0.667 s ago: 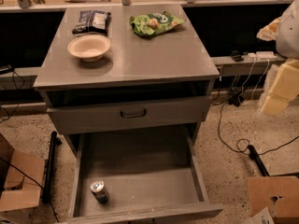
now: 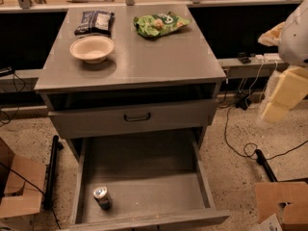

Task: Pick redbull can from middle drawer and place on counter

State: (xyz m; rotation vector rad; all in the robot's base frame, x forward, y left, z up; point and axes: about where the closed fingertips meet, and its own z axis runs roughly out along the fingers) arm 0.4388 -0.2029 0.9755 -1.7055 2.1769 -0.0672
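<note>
The redbull can (image 2: 102, 197) stands upright in the front left corner of the open middle drawer (image 2: 144, 177), a wide grey drawer pulled out low at the front of the cabinet. The counter (image 2: 159, 57) is the flat grey top above it. My gripper (image 2: 284, 95) shows as pale yellow parts at the right edge of the camera view. It hangs beside the cabinet above the height of the counter, well away from the can and holding nothing visible.
On the counter are a beige bowl (image 2: 92, 48), a dark snack bag (image 2: 95, 22) and a green chip bag (image 2: 159, 24). The upper drawer front (image 2: 134, 117) with its dark handle sits above the open drawer. Cardboard boxes (image 2: 19, 186) and cables (image 2: 240, 143) lie on the floor.
</note>
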